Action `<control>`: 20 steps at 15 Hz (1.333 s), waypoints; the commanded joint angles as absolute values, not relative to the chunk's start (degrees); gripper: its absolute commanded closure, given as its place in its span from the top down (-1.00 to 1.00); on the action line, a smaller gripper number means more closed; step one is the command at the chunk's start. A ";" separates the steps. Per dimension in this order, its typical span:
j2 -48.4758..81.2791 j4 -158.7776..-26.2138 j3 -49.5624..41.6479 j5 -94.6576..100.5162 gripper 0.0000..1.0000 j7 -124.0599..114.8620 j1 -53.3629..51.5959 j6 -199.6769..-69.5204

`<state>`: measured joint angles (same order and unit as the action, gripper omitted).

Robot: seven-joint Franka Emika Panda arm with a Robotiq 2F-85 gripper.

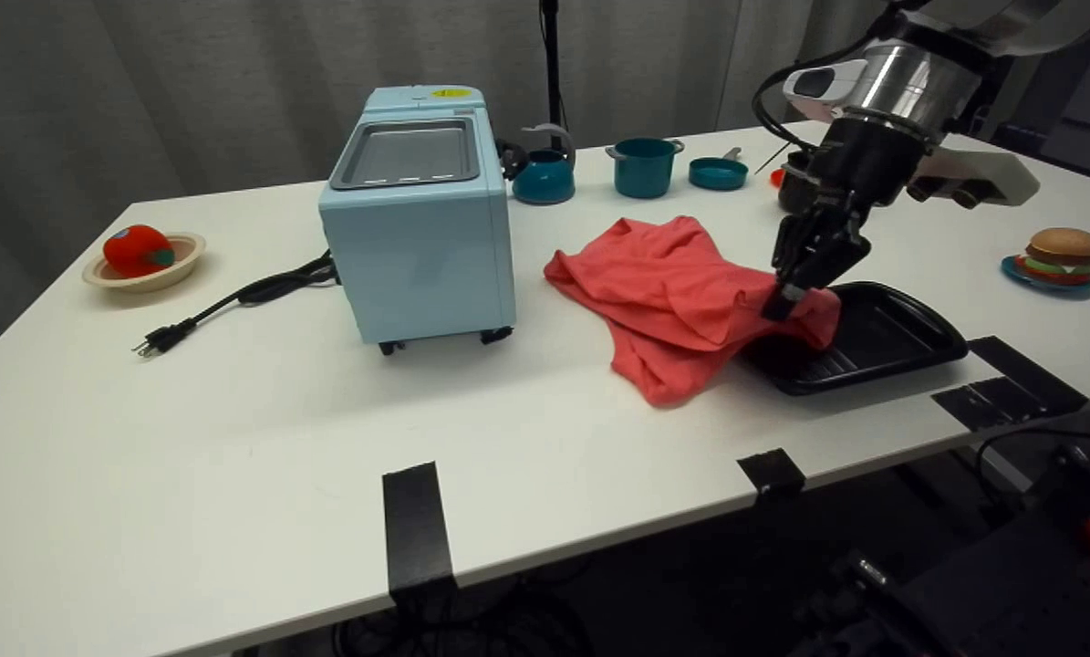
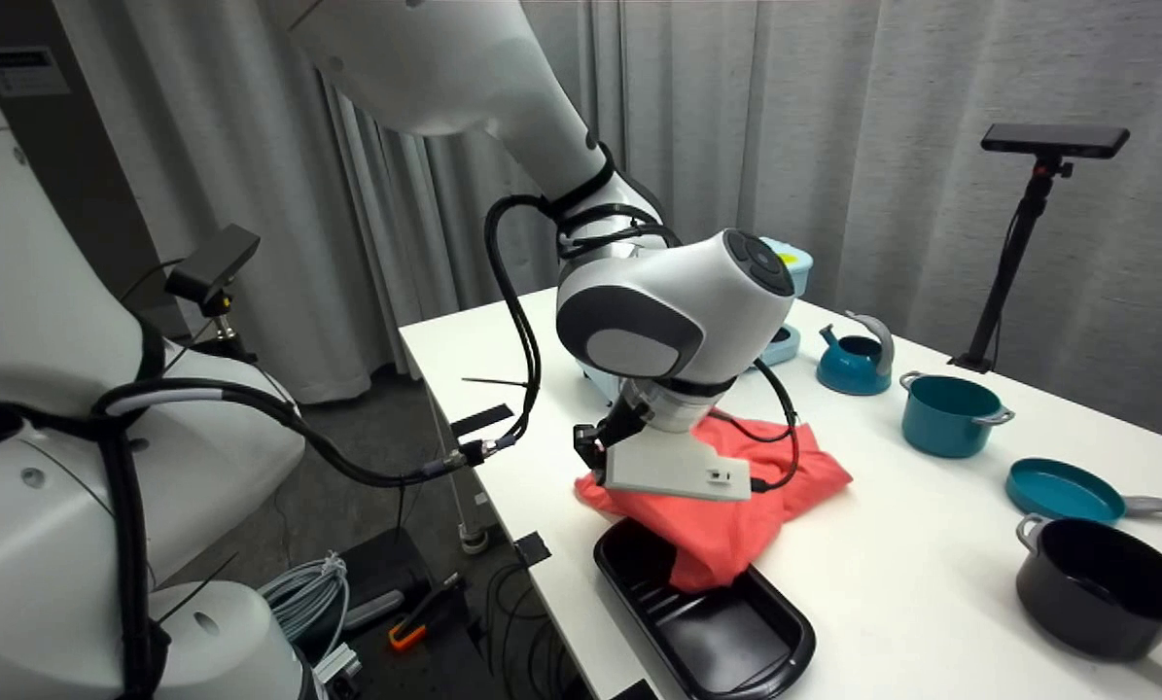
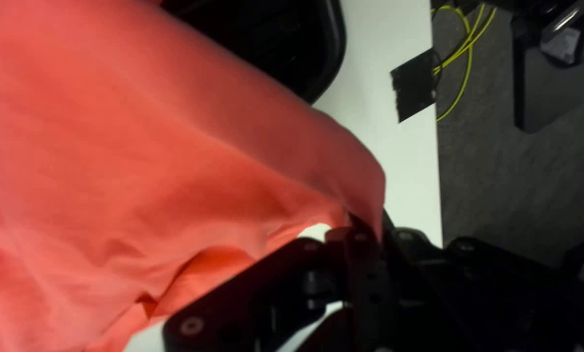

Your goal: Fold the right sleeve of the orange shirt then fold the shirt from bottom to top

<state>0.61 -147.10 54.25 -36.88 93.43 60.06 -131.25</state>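
The orange-red shirt (image 1: 668, 283) lies crumpled on the white table. Part of it hangs over the black tray (image 1: 950, 351). In the other exterior angle the shirt (image 2: 726, 544) shows below the wrist, with one end inside the tray (image 2: 802, 637). My gripper (image 1: 786, 303) is low over the tray's near side, its fingertips at the shirt. In the wrist view my gripper (image 3: 362, 230) is shut on a pinched edge of the shirt (image 3: 150, 146), which fans out from the fingertips. The sleeves cannot be told apart in the folds.
A light blue appliance (image 1: 426, 251) stands beside the shirt, its black cord on the table. A kettle (image 1: 545, 178), teal pot (image 1: 645, 169) and pan (image 1: 718, 173) stand behind. A toy burger (image 1: 1060, 255) and a bowl (image 1: 189, 260) with a tomato (image 1: 137, 251) sit at opposite ends.
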 commanded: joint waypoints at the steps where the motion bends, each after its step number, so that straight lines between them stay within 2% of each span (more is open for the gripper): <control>1: -7.82 -149.81 40.39 -43.06 -0.61 103.42 47.76 -124.94; 2: -8.77 -150.20 35.74 -44.57 -0.49 105.25 43.79 -123.92; 3: -9.86 -151.36 31.20 -46.34 -0.28 106.86 39.64 -123.72; 7: -12.81 -153.80 13.21 -48.74 0.35 108.71 22.92 -124.25; 11: -15.98 -154.10 3.93 -49.80 0.92 103.91 13.11 -129.08; 12: -16.72 -153.78 2.87 -49.54 1.00 102.31 11.55 -130.91; 20: -21.70 -147.55 1.23 -38.42 1.00 80.91 5.71 -141.80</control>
